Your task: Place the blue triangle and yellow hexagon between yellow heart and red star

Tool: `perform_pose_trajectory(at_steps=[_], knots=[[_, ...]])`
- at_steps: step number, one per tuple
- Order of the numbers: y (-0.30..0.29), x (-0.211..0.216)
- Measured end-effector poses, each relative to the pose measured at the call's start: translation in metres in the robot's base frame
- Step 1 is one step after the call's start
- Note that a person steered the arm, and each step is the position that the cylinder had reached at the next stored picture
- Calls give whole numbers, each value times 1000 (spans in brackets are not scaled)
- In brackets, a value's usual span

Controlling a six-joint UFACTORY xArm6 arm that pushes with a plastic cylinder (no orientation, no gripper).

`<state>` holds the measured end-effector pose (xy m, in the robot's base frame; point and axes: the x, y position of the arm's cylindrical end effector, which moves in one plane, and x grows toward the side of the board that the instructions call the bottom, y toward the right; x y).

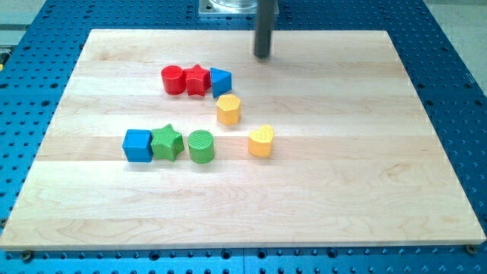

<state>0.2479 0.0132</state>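
Tool is a bare tip (262, 55), grasping nothing, above-right of blue triangle (221, 81). Triangle and yellow hexagon (228, 109) already between red star (197, 79) and yellow heart (261, 141). Best kept clear, any nudge gentle.

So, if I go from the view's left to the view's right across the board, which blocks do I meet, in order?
blue cube → green star → red cylinder → red star → green cylinder → blue triangle → yellow hexagon → yellow heart; my tip sits near the view's top, above the heart.
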Motion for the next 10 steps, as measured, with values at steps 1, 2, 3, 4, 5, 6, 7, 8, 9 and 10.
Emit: perform_pose_trajectory(at_steps=[1, 2, 3, 4, 5, 6, 7, 8, 9, 10], knots=[[-61, -2], [-94, 1], [-94, 36], [-71, 33], [-38, 19], [-39, 43], [-42, 72], [-42, 82], [-42, 89], [-43, 102]])
